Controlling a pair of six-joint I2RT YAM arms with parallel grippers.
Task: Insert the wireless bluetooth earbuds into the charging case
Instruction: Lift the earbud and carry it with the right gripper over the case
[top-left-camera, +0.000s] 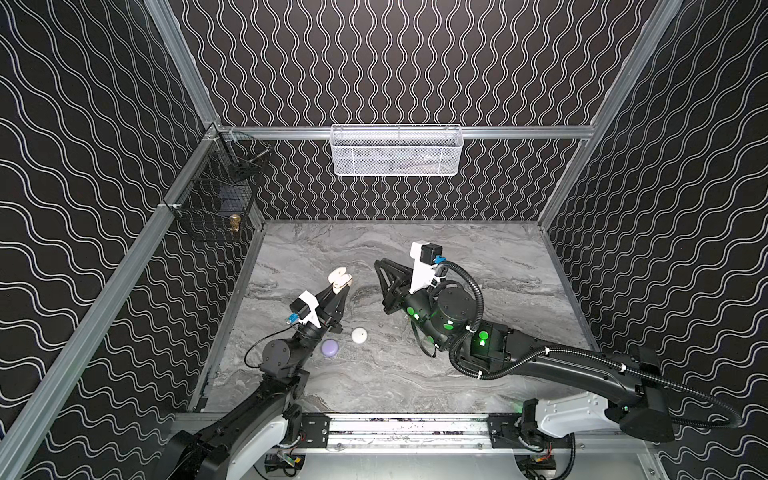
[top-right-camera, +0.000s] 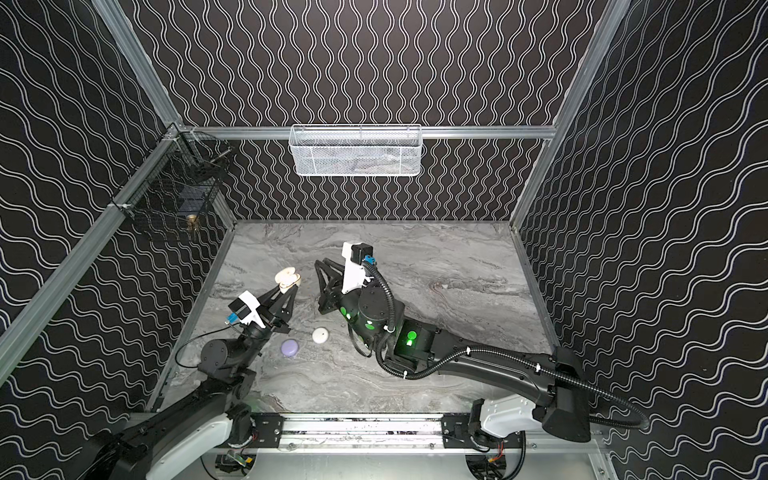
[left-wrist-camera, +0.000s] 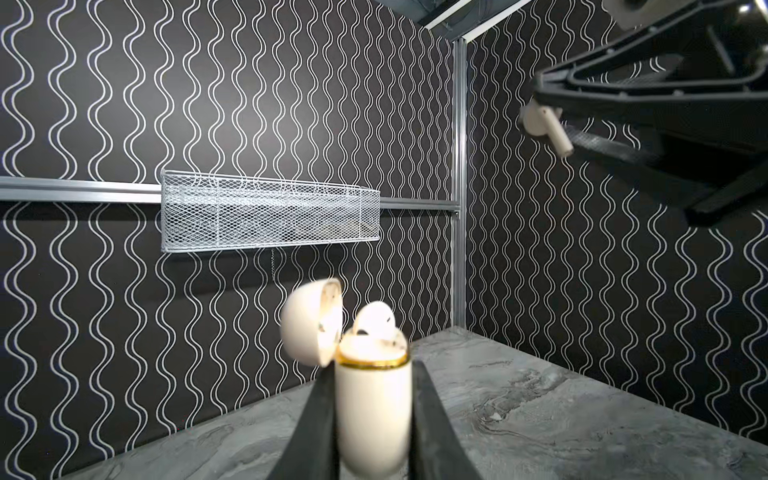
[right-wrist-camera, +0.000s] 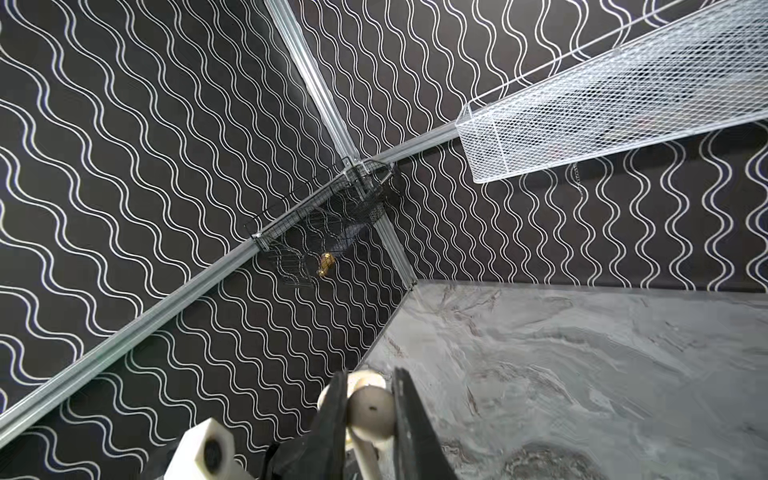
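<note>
Although one cream earbud (left-wrist-camera: 376, 318) already sits stem-down in the cream charging case (left-wrist-camera: 372, 411), with its rounded head standing above the gold rim, the socket beside it looks empty; the lid (left-wrist-camera: 309, 322) is swung open to one side. The second earbud (right-wrist-camera: 370, 409) is pinched at its head between the fingers of the right hand (right-wrist-camera: 370, 386), stem hanging free; in the left wrist view it hangs near the case but clear of it, not yet over the opening.

The left hand (top-left-camera: 338, 293) is closed on the body of the case, one finger on each flank, and holds it upright; the base is well clear of the table (top-left-camera: 478, 257).

By this showing the cream pair is about half done; what is left for it is to bring the held bud over the free socket, turn the stem downward, seat it and perhaps shut the lid.

Nearer the left arm a lilac case (top-left-camera: 330, 348) and a white case (top-left-camera: 359, 335) lie on the table with lids shut, just apart from each other; whether they hold buds cannot be seen, and no loose bud shows on the marbled surface in either top view.

A white mesh basket (top-left-camera: 397, 151) on the back wall and a black wire basket (top-left-camera: 216, 199) in the corner play no part.
</note>
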